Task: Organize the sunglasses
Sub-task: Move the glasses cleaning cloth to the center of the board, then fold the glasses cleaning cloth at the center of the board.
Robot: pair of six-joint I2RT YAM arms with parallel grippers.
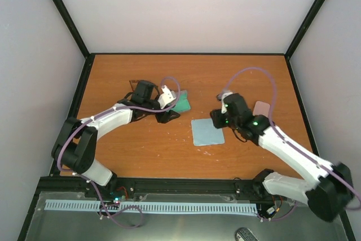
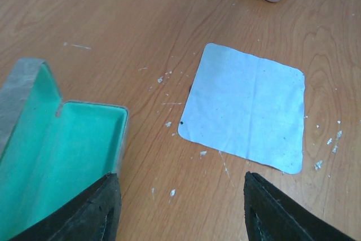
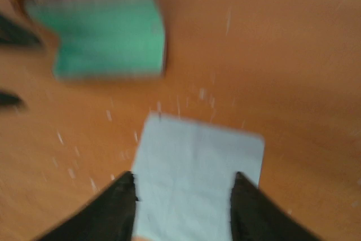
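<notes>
Gaping empty at left gripper [image 2: 180,180], beside open grey case with green lining [image 2: 51,150]; parted, gripping nothing, at right gripper [image 3: 183,178] above light blue square cloth [image 3: 197,150]. Probably dark brown wire sunglasses [image 1: 134,82] just behind left wrist, nearer that arm; long axis unclear.

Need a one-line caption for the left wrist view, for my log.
Left tool open over the wooden table, a green-lined case lying open beside it, a light blue cloth flat ahead.

soft, even brightness with faint shadows — left wrist view crisp, right wrist view smeared with motion blur
</notes>
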